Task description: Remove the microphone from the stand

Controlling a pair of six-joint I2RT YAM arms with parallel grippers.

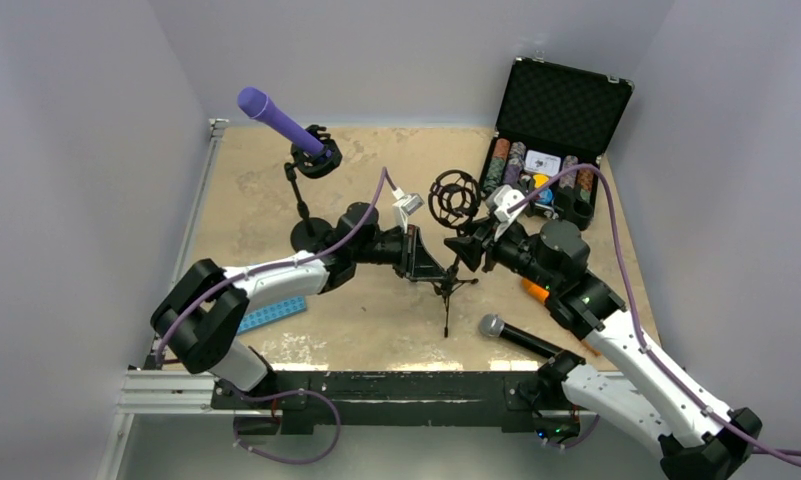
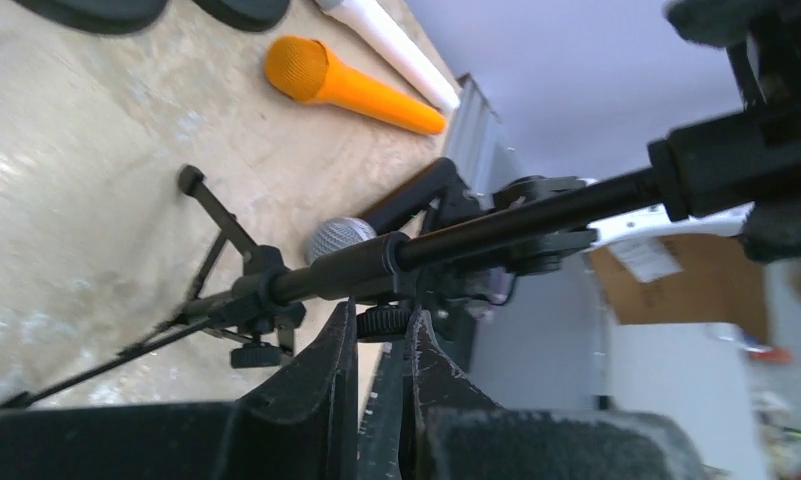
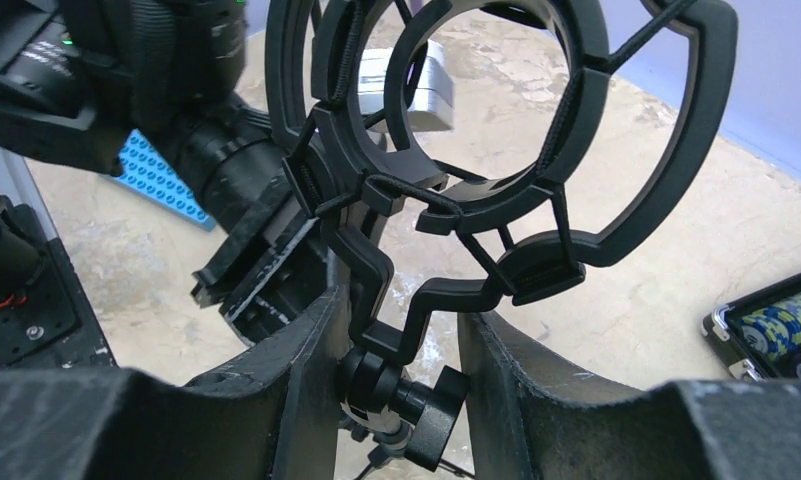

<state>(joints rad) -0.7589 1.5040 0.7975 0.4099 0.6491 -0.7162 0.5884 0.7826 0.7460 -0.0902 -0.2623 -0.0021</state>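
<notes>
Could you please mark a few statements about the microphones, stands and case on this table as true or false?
1. The purple microphone sits in a stand. True.
2. The shock mount holds a microphone. False: its ring is empty.
3. The black microphone lies on the table. True.
4. The poker chip case is closed. False: its lid stands open.
5. The orange microphone is clipped into a stand. False: it lies loose on the table.
</notes>
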